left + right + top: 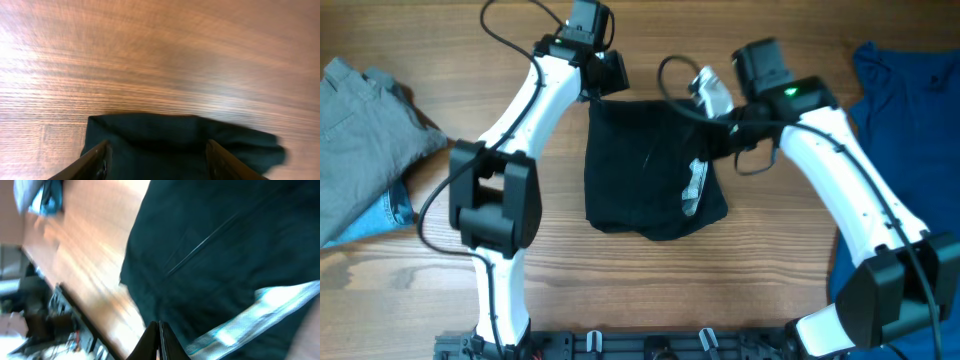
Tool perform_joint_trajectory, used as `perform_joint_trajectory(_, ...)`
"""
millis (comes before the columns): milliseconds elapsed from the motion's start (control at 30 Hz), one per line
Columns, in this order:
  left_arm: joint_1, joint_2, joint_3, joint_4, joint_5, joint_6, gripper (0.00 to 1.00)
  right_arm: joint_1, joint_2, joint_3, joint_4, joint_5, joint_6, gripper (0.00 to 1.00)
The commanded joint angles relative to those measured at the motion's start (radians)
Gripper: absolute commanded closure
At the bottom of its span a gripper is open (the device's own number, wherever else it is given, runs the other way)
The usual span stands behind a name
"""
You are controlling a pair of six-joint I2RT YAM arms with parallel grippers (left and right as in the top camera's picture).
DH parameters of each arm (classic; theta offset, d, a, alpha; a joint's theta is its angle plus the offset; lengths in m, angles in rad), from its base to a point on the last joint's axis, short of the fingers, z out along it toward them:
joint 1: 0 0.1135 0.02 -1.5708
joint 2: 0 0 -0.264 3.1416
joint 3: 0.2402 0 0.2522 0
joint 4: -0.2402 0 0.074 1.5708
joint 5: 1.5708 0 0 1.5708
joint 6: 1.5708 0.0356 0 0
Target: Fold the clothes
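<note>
The clothes in play are black shorts (645, 170), lying as a folded square in the middle of the table, with a white label (693, 190) showing near their right edge. My left gripper (605, 82) hangs over their top left corner. In the left wrist view that gripper (157, 162) is open, its fingers (100, 160) wide apart above the shorts' edge (170, 135). My right gripper (712, 100) is at the top right corner. Seen from the right wrist, it (159, 340) is shut with nothing visible between its fingers, over the shorts (225, 245) and label (270, 310).
A grey garment (360, 130) lies at the far left over a light blue one (392, 210). A bright-blue garment (910, 90) covers the right edge. Bare wooden table (650, 290) shows in front of the shorts.
</note>
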Motion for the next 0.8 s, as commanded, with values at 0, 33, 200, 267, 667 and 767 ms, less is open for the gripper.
perform_joint_trajectory(0, 0.006, 0.057, 0.015, -0.002, -0.013, 0.017, 0.40, 0.054, 0.021, -0.082, 0.001, -0.068, -0.023, 0.95)
perform_joint_trajectory(33, 0.006, 0.071, 0.015, -0.005, -0.013, 0.017, 0.40, 0.069, 0.021, -0.106, 0.003, -0.068, -0.021, 0.95)
perform_joint_trajectory(200, 0.006, 0.134, 0.015, -0.058, -0.013, 0.017, 0.40, 0.105, 0.026, -0.259, 0.074, -0.058, 0.005, 0.94)
perform_joint_trajectory(267, 0.006, 0.149, 0.015, -0.094, -0.013, 0.017, 0.42, 0.105, 0.026, -0.307, 0.093, -0.029, 0.029, 0.94)
perform_joint_trajectory(667, -0.019, 0.159, 0.013, -0.641, 0.056, 0.016, 0.59, 0.026, 0.026, -0.406, 0.280, 0.703, 0.240, 0.85)
perform_joint_trajectory(767, -0.034, 0.158, 0.014, -0.728, 0.082, 0.016, 0.64, -0.013, 0.026, -0.406, 0.444, 0.760, 0.237, 0.79)
